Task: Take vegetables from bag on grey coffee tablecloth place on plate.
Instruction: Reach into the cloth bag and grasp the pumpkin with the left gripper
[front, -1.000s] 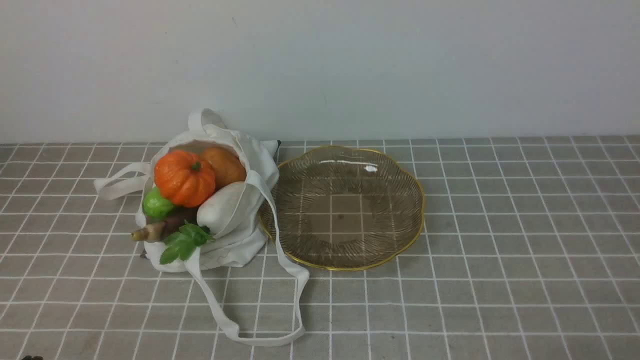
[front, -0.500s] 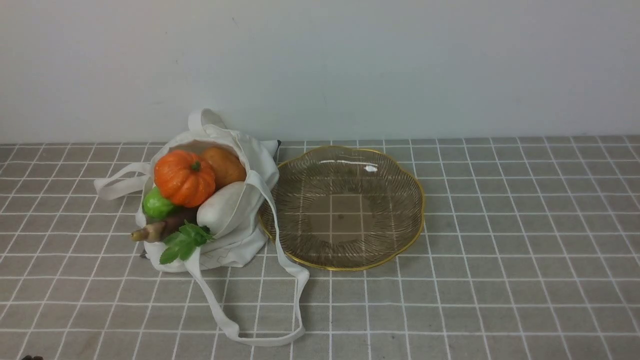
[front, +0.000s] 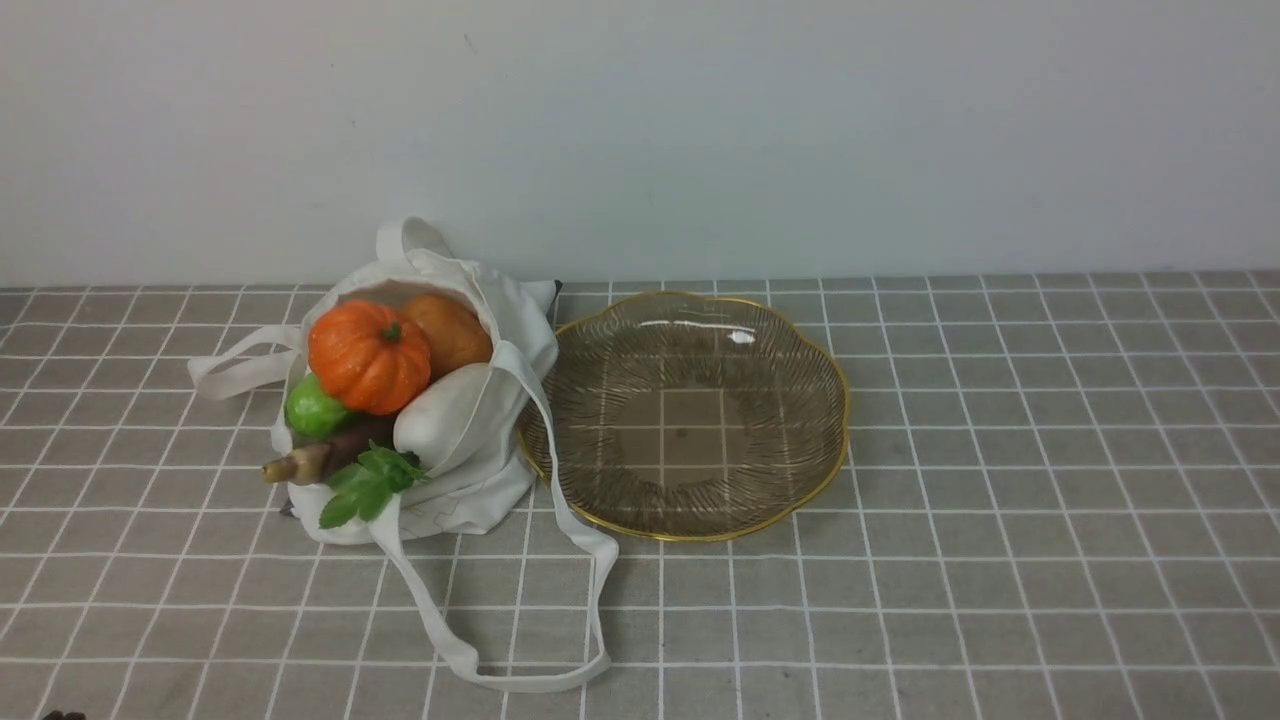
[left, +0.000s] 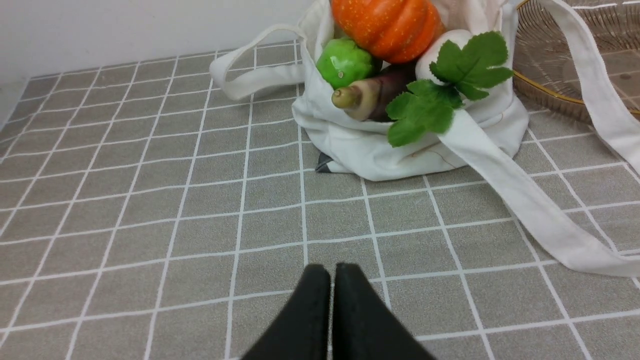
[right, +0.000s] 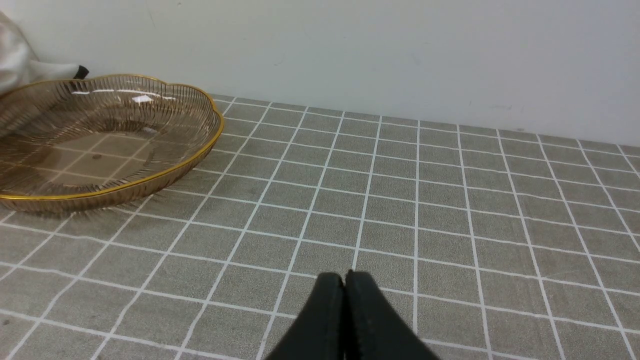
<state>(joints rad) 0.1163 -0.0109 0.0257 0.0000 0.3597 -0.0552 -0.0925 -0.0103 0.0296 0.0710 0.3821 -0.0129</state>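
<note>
Pressing fully together and empty, the left jaws point at the bag (left: 380, 155); the right jaws likewise, near the plate (right: 45, 125).

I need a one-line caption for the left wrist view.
Left gripper, shut, facing the bag of vegetables beside the plate.

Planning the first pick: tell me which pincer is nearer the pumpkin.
Left. The left pincer faces the pumpkin in the bag; the right pincer sits beyond the plate from it.

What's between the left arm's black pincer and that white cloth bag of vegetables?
Only bare grey gridded tablecloth, seen in the left wrist view, separates the shut left pincer from the off-white cloth bag.
</note>
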